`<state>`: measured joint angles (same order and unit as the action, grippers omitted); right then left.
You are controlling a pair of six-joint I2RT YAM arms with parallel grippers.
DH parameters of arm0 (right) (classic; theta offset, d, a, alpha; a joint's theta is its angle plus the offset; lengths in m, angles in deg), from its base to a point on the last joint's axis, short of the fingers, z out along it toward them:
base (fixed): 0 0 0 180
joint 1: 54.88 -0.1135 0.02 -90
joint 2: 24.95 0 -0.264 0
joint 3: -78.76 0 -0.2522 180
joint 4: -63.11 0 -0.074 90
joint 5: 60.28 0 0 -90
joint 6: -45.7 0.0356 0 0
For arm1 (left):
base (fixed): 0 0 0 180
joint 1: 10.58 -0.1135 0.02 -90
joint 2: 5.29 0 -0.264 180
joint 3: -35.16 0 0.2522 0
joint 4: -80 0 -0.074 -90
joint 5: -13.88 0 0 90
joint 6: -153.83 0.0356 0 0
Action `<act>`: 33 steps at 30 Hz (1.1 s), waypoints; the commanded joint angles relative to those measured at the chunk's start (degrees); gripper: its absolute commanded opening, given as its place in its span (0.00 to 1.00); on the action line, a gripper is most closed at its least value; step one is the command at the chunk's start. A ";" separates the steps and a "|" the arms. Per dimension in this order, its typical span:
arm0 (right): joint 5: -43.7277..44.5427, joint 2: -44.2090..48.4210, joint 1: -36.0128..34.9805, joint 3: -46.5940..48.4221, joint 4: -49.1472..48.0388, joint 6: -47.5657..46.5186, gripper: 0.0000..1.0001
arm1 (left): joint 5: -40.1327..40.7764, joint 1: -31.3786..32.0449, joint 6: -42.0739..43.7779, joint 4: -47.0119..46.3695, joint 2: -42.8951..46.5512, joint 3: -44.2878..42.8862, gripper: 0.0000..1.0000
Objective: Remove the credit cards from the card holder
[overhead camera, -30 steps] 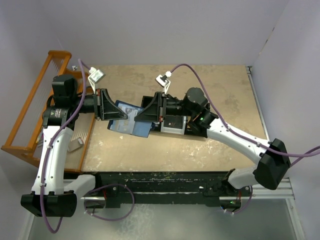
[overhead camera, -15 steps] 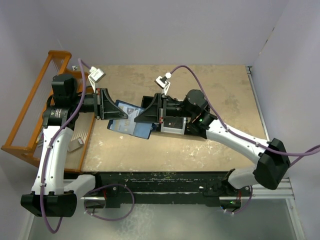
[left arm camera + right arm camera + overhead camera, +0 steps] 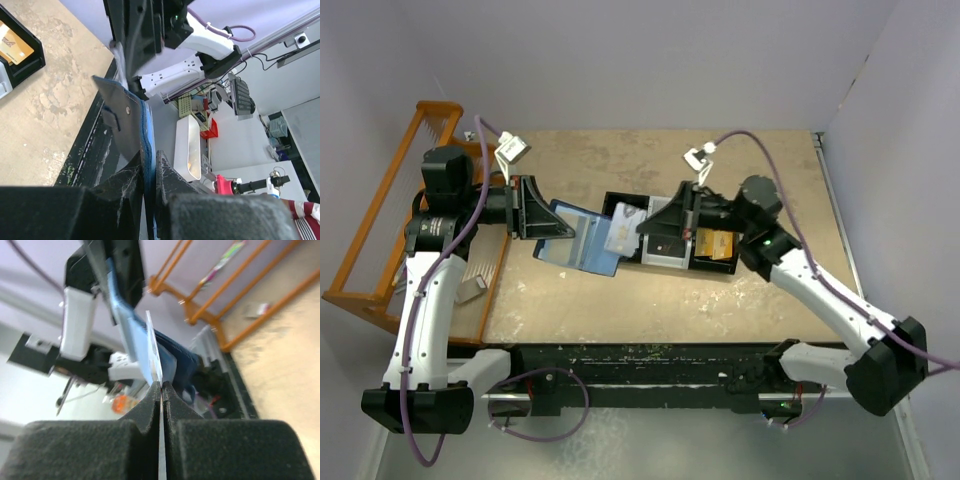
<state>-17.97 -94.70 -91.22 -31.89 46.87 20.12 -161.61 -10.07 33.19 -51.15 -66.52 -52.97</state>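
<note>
The card holder (image 3: pixel 576 243), a dark navy folding wallet with paler inner faces, hangs open high above the table, left of centre. My left gripper (image 3: pixel 550 213) is shut on its left edge; in the left wrist view the blue edge (image 3: pixel 144 145) sits pinched between the jaws (image 3: pixel 148 161). My right gripper (image 3: pixel 640 227) is shut on a pale credit card (image 3: pixel 620 229) held just right of the holder. In the right wrist view this card (image 3: pixel 154 347) shows edge-on between the jaws (image 3: pixel 162 386), with the holder (image 3: pixel 176 361) behind it.
A black three-compartment tray (image 3: pixel 620 200) lies behind the right gripper, holding gold cards (image 3: pixel 716 243) and a black card (image 3: pixel 665 251). An orange wooden rack (image 3: pixel 380 215) stands along the table's left side. A black rail (image 3: pixel 640 362) runs along the near edge.
My right gripper closed on a pale card at the holder and drew back to the right with it. The left gripper kept the holder still.
</note>
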 commanded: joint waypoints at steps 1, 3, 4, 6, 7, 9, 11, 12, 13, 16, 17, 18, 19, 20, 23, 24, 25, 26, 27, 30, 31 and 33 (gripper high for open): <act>-3.13 5.34 11.68 -1.20 17.06 -10.38 0.00 | -1.70 0.23 8.28 5.54 0.08 -4.37 0.14; -3.26 5.76 15.76 -1.17 22.07 -14.49 0.00 | 2.06 0.19 18.56 15.23 -1.48 -8.83 0.13; -2.70 5.52 16.76 -0.90 24.16 -16.27 0.00 | 3.43 0.19 22.77 19.96 -2.46 -11.02 0.13; -0.56 3.79 17.17 0.03 27.76 -19.79 0.00 | 4.62 0.19 26.97 24.77 -3.75 -13.49 0.13; 0.90 2.13 17.18 0.64 29.90 -22.05 0.00 | 4.90 0.19 28.60 26.61 -4.15 -14.20 0.14; 4.10 -2.07 17.11 1.59 29.47 -25.20 0.00 | 5.59 0.19 29.90 27.98 -4.30 -14.83 0.14; 4.78 -7.10 16.68 3.98 27.09 -24.92 0.00 | 6.56 0.19 30.08 28.01 -3.75 -14.93 0.14; 5.24 -9.76 16.20 4.57 25.73 -24.85 0.00 | 6.91 0.19 30.17 28.00 -3.49 -14.97 0.14; 6.48 -13.41 15.44 5.87 25.58 -25.26 0.00 | 7.25 0.19 30.30 28.01 -3.27 -15.04 0.14; 9.97 -21.13 11.96 11.04 26.08 -26.46 0.00 | 8.07 0.19 30.91 29.11 -2.85 -15.64 0.14; 11.39 -23.62 10.94 12.95 26.31 -26.72 0.00 | 8.28 0.20 31.24 29.57 -2.78 -15.78 0.14; 12.46 -25.92 10.10 15.59 26.68 -26.94 0.00 | 8.47 0.20 31.54 29.92 -2.81 -15.88 0.14; 13.57 -28.03 9.46 17.46 27.41 -27.33 0.00 | 8.57 0.19 31.86 30.14 -2.89 -15.96 0.14; 14.74 -30.10 8.96 19.07 27.86 -27.44 0.00 | 8.66 0.19 32.03 30.39 -2.99 -15.98 0.14; 17.35 -35.29 8.40 22.45 28.50 -27.47 0.00 | 8.16 0.19 32.37 30.99 -3.22 -16.14 0.14; 18.34 -36.70 8.27 23.22 28.89 -27.65 0.00 | 8.01 0.19 32.70 31.34 -3.32 -16.30 0.14; 19.15 -38.03 8.08 23.99 29.20 -27.79 0.00 | 7.75 0.19 33.11 31.82 -3.35 -16.43 0.14; 19.75 -39.21 7.90 24.73 29.40 -28.02 0.00 | 7.58 0.19 33.66 32.30 -3.49 -16.64 0.14; 20.49 -40.67 7.50 25.50 29.85 -28.31 0.00 | 7.52 0.19 34.04 32.78 -3.58 -16.83 0.14; 24.69 -43.50 5.83 29.06 33.65 -30.47 0.00 | 7.22 0.19 34.68 33.58 -3.95 -17.23 0.14; 25.68 -43.99 5.51 29.67 34.03 -30.61 0.00 | 7.11 0.19 34.86 33.85 -3.98 -17.37 0.14; 26.97 -44.32 5.38 29.77 33.77 -30.37 0.00 | 6.86 0.19 35.22 34.30 -4.04 -17.55 0.14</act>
<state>3.74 -139.33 -84.53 -5.35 78.47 -8.08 -152.43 -10.07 65.94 -17.84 -70.48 -67.98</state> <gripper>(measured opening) 0.005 0.142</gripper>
